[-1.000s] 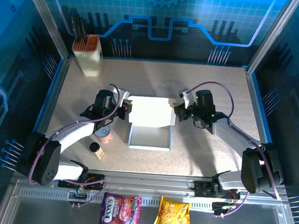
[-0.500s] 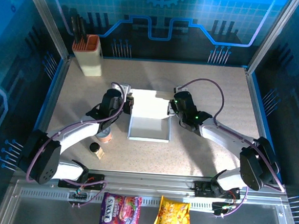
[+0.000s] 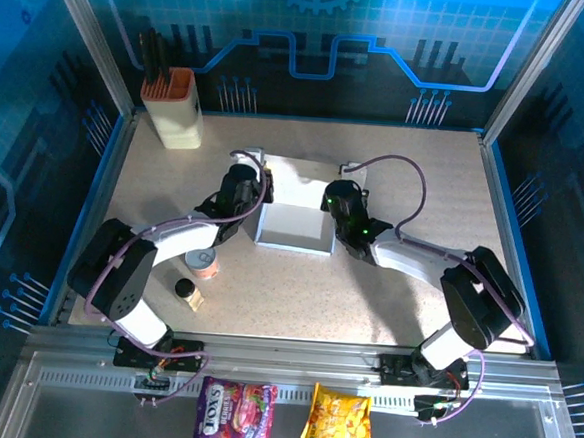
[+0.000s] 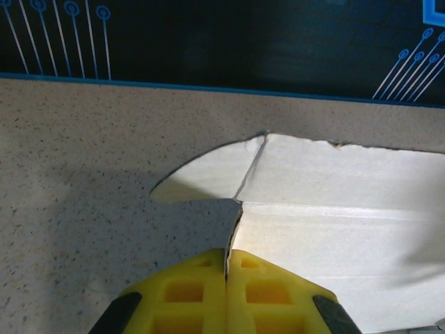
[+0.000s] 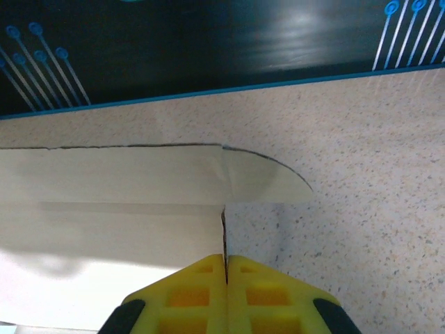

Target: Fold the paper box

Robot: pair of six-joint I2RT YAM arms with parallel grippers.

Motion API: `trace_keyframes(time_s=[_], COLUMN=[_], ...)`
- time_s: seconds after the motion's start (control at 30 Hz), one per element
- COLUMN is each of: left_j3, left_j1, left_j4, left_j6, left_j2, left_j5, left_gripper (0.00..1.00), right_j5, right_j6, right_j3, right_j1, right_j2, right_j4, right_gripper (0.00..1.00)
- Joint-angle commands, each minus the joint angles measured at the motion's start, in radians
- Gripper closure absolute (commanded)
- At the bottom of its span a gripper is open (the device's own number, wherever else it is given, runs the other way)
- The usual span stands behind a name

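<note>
The paper box [image 3: 294, 217] is a shallow white cardboard tray in mid-table, with its back flap held up toward the far side. My left gripper [image 3: 257, 199] is shut on the flap's left edge. My right gripper [image 3: 329, 204] is shut on the flap's right edge. In the left wrist view the yellow fingers [image 4: 188, 292] meet at my left gripper [image 4: 226, 254], pinching the thin flap edge, and a rounded tab [image 4: 201, 182] is held above the table beyond. In the right wrist view my right gripper [image 5: 225, 259] pinches the flap's opposite edge, with the box [image 5: 118, 202] and its tab [image 5: 268, 182] ahead.
A cream holder with an orange top [image 3: 172, 105] stands at the far left corner. A small round tin [image 3: 202, 263] and a black-capped bottle [image 3: 186, 291] sit near the left arm. Two snack bags [image 3: 235, 413] [image 3: 336, 420] lie below the table's near rail.
Both arms have stretched toward the far side, carrying the box away from the near edge. The back flap is still held up off the table.
</note>
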Motion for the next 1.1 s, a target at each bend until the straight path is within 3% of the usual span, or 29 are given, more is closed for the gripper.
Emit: trace_keyframes(time_s=[0.0, 0.23, 0.3, 0.7, 0.8, 0.9, 1.07], left_j3=[0.028, -0.046, -0.061, -0.173, -0.198, -0.217, -0.247], left_j1=[-0.036, -0.041, -0.043, -0.065, -0.073, -0.078, -0.095], left_j4=[0.169, 0.369, 0.377, 0.414, 0.429, 0.439, 0.461], left_j6=[0.021, 0.038, 0.039, 0.041, 0.033, 0.005, -0.025], left_j2=[0.050, 0.118, 0.122, 0.062, 0.051, 0.038, 0.027], left_j5=[0.020, 0.061, 0.080, 0.084, 0.084, 0.084, 0.070], left_gripper=[0.92, 0.88, 0.82, 0.80, 0.82, 0.91, 0.94], right_j5=[0.015, 0.030, 0.034, 0.095, 0.108, 0.118, 0.128], right_j6=[-0.025, -0.070, -0.075, -0.100, -0.094, -0.088, -0.077], right_j3=[0.002, -0.023, -0.026, -0.099, -0.121, -0.136, -0.161], right_j1=[0.032, 0.042, 0.046, 0.097, 0.107, 0.116, 0.127], right_j2=[0.057, 0.129, 0.137, 0.132, 0.129, 0.126, 0.121], right_j4=[0.201, 0.334, 0.352, 0.391, 0.403, 0.407, 0.420], right_gripper=[1.00, 1.00, 1.00, 1.00, 1.00, 1.00, 1.00])
